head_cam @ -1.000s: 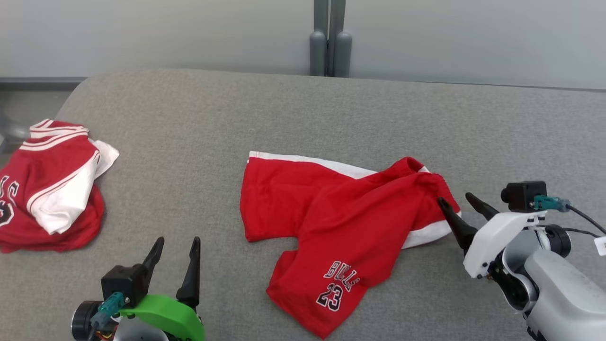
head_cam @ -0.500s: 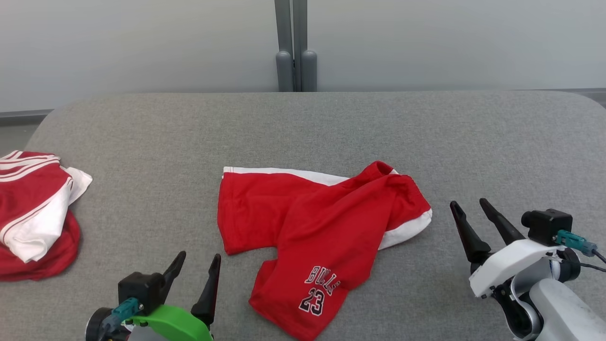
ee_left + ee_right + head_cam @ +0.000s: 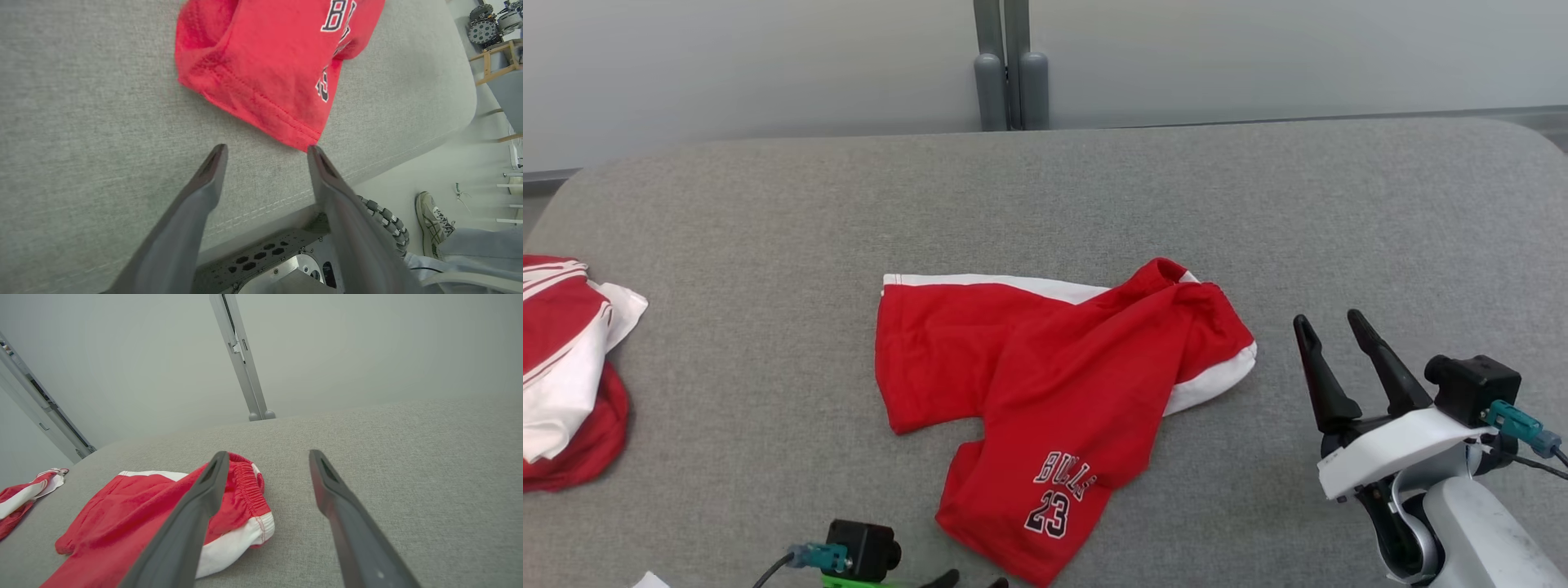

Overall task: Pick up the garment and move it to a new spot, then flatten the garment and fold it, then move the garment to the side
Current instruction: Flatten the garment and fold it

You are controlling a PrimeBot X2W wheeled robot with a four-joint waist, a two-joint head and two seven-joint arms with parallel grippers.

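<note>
At the near edge, the left gripper (image 3: pixel 266 149) is held spread and empty, one fingertip just beside the near hem of the garment (image 3: pixel 1054 367). The garment is laid rumpled at the middle of the grey padded surface (image 3: pixel 768 212). To its right, the right gripper (image 3: pixel 1330 320) is parted, with nothing grasped. A second red-and-white garment (image 3: pixel 564 367) is bunched at the left edge.

A grey fabric-covered bench (image 3: pixel 1258 188) with rounded corners carries a crumpled red jersey garment (image 3: pixel 1062 376), white-trimmed and lettered "BULLS 23", near its middle. A red-and-white bundled garment (image 3: pixel 560 384) lies well apart at its left edge.
</note>
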